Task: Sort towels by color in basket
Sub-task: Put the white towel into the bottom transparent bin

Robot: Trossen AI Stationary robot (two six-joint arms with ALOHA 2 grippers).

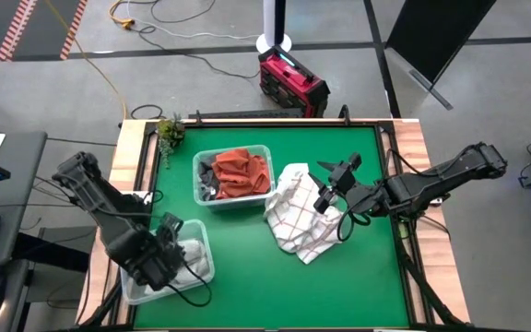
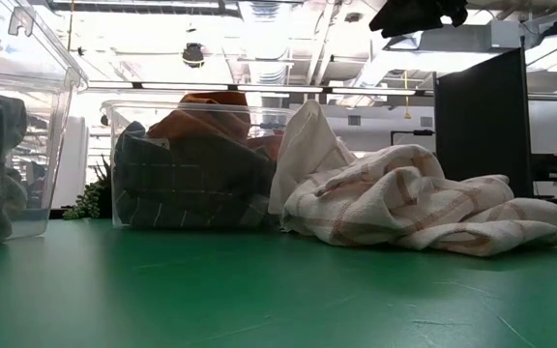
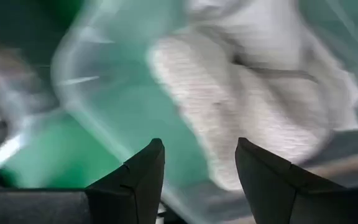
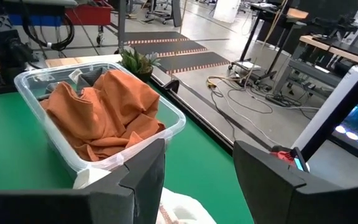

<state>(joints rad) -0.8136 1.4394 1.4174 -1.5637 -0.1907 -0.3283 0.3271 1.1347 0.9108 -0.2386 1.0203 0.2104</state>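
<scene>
Crumpled grid-lined towel (image 2: 424,208) beside clear bin (image 2: 196,106)

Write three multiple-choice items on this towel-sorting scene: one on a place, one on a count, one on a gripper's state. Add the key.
1. Where does the white towel with red grid lines lie?
A. on the green mat, beside the bin with the orange towel
B. in the left arm's bin
C. off the table

2. How many clear bins stand on the table?
A. one
B. two
C. four

3. The left gripper is:
A. open
B. shut on a towel
C. out of view

Key: 1 A, the high view shows it outside the bin. 2 B, the other bin sits under the left arm. 3 A, fingers apart, holding nothing.
</scene>
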